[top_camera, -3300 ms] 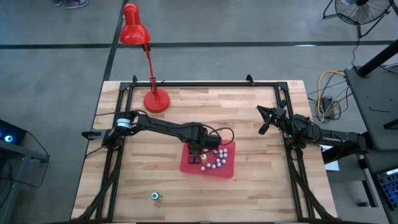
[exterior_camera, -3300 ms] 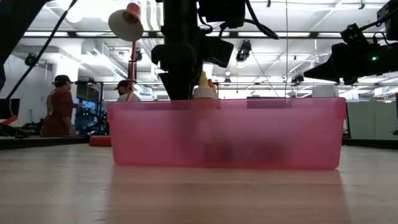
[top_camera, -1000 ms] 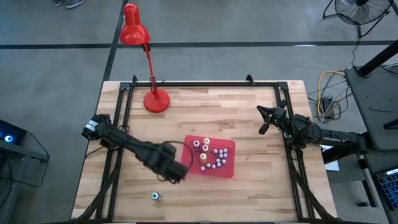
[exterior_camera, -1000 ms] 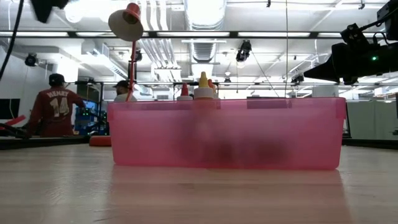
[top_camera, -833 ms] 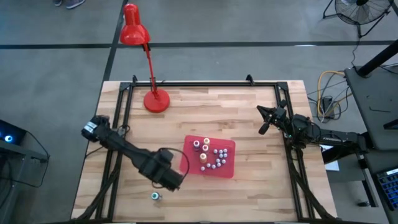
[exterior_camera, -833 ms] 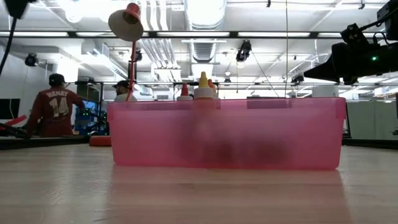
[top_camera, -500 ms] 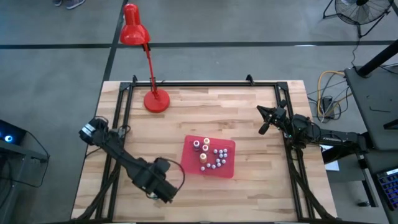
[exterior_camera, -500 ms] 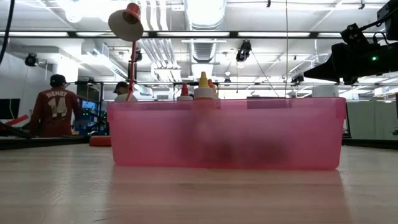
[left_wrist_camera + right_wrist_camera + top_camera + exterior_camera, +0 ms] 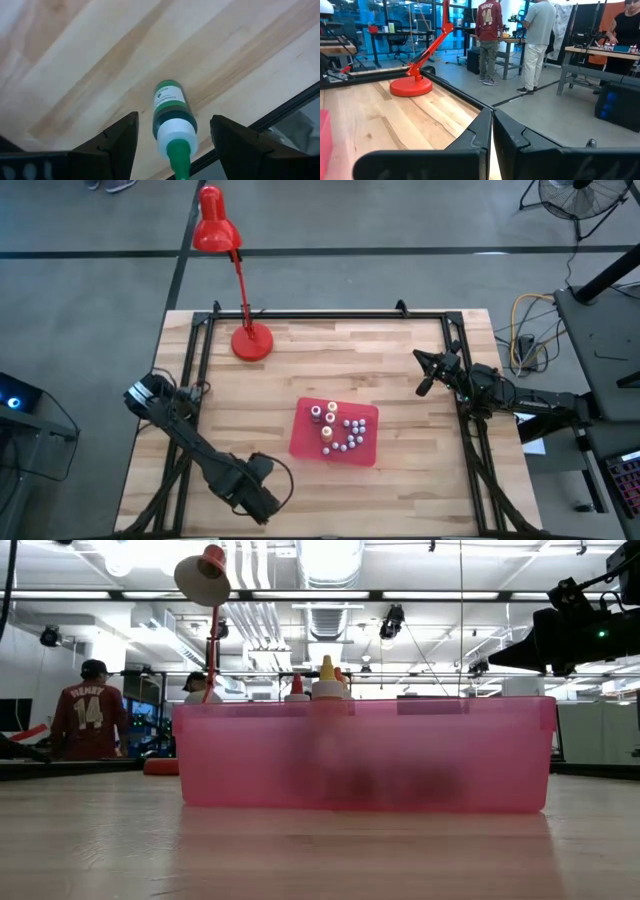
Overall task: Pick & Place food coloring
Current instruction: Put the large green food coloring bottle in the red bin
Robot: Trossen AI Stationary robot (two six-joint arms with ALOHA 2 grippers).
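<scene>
Pale butcher-block table (image 9: 400,360), and the left gripper (image 9: 258,502) is down at its near edge, fingers (image 9: 117,140) spread wide either side of a standing green-tipped food-colouring bottle (image 9: 171,118) (not touching it). Open wood all around. The translucent pink plastic bin (image 9: 303,442) mid-table holds the other small bottles (image 9: 345,433). The right gripper (image 9: 424,376), pinched shut, waits by the right rail. A red desk lamp (image 9: 251,340) stands at the far edge; people (image 9: 84,710) stand behind.

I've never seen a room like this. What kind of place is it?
Probably a robot lab or workshop: two dark arms on a framed wooden table, workbenches with people behind, and ducts overhead.
</scene>
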